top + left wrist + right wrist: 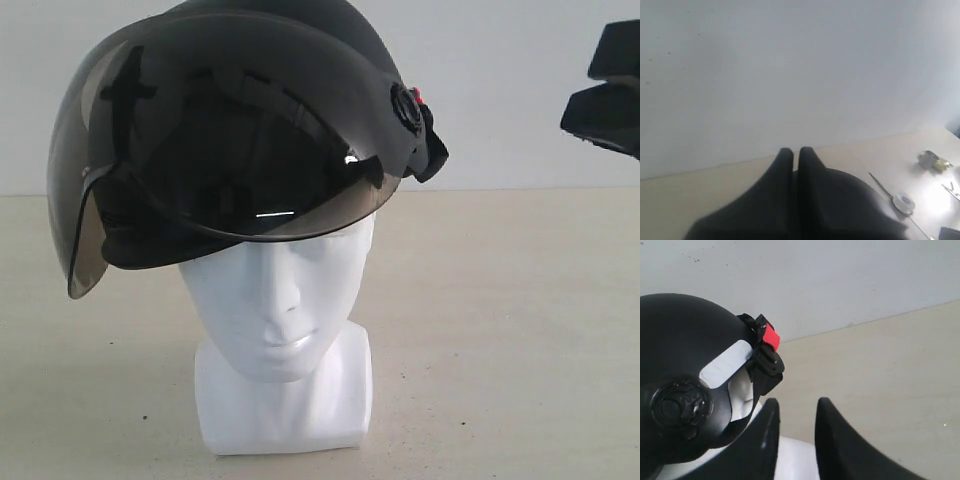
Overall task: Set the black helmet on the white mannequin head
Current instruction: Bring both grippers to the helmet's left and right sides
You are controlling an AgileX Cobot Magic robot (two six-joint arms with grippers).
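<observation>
The black helmet (pixel 240 130) sits high and tilted on the white mannequin head (pixel 280 300). I judge that a brush from the right hand (pixel 797 407) could tip it off onto the bench (pixel 500 350). That hand hangs near the helmet's strap side, not touching it, its fingers parted and empty. The left hand (pixel 795 152) is closed on nothing.

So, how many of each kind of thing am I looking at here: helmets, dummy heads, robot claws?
helmet: 1
head: 1
Grippers: 2, the left gripper and the right gripper
Total: 4
</observation>
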